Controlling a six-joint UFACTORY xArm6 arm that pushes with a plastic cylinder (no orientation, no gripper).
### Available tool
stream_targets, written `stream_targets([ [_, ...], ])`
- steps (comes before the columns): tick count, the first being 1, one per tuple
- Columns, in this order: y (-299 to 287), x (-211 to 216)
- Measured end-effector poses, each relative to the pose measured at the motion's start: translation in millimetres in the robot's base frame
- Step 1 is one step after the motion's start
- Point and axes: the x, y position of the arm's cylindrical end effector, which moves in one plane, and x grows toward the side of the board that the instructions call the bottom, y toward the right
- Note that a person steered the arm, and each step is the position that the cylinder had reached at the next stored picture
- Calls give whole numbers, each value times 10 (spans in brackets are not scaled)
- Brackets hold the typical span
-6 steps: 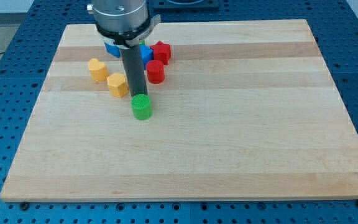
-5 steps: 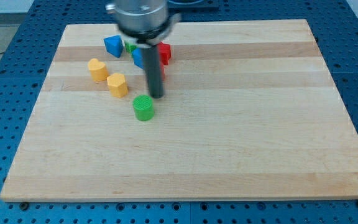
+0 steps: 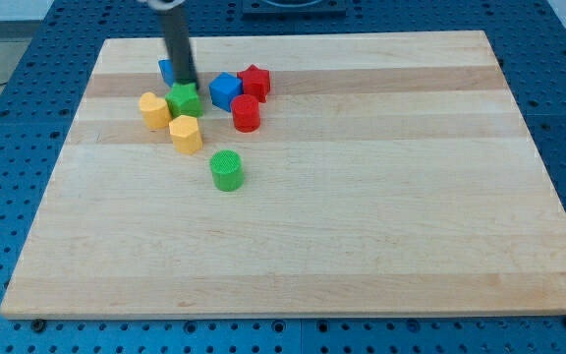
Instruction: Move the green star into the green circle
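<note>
Hand there was none on this arm, only a dark rod, so nothing could be spread or pinched; its tip (image 3: 187,87) had swung in half a second from beside the green circle (image 3: 226,170) to the table's (image 3: 381,236) far-left corner region, landing just behind the green star (image 3: 184,100), apparently touching its far side. The star, earlier tucked among the blue blocks, now sat lower, between the yellow heart-like block (image 3: 152,109) and the blue block (image 3: 225,90), just above the second yellow block (image 3: 186,134). The circle had not moved. That suggested the push had begun, though the lower yellow block stood partly in the star's path toward the circle.
</note>
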Motion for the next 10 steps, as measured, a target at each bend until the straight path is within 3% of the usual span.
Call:
stream_targets([
  [1, -34, -49],
  [3, 627, 851],
  [5, 583, 925],
  [7, -345, 639],
  [8, -595, 915],
  [9, -87, 1250],
  [10, 473, 1224],
])
